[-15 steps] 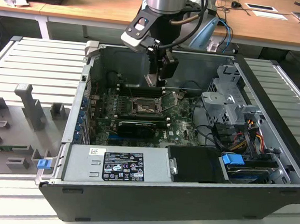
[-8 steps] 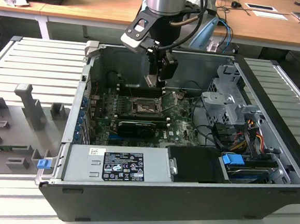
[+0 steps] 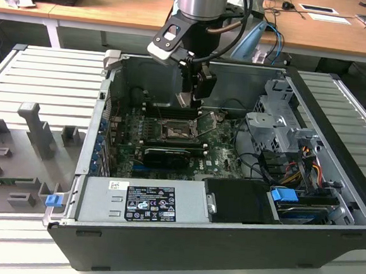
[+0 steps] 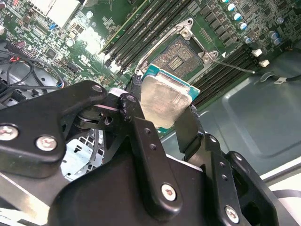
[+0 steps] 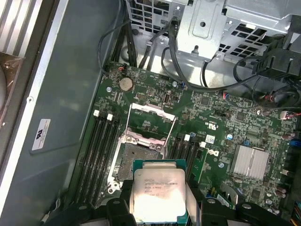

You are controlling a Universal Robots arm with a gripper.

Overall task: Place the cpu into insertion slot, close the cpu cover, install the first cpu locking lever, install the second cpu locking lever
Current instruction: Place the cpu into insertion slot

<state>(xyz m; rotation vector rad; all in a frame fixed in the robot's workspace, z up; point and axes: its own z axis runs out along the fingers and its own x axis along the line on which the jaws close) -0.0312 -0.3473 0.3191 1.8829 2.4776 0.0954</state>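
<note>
Currently the cpu is held by two edges between the fingertips of the gripper.
In the exterior view it is seen at 12 o'clock from the insertion slot, apart from it, and the cpu cover is lifted open at 2 o'clock. If the chip is lowered tilted or turned, the socket pins could be bent.
</note>
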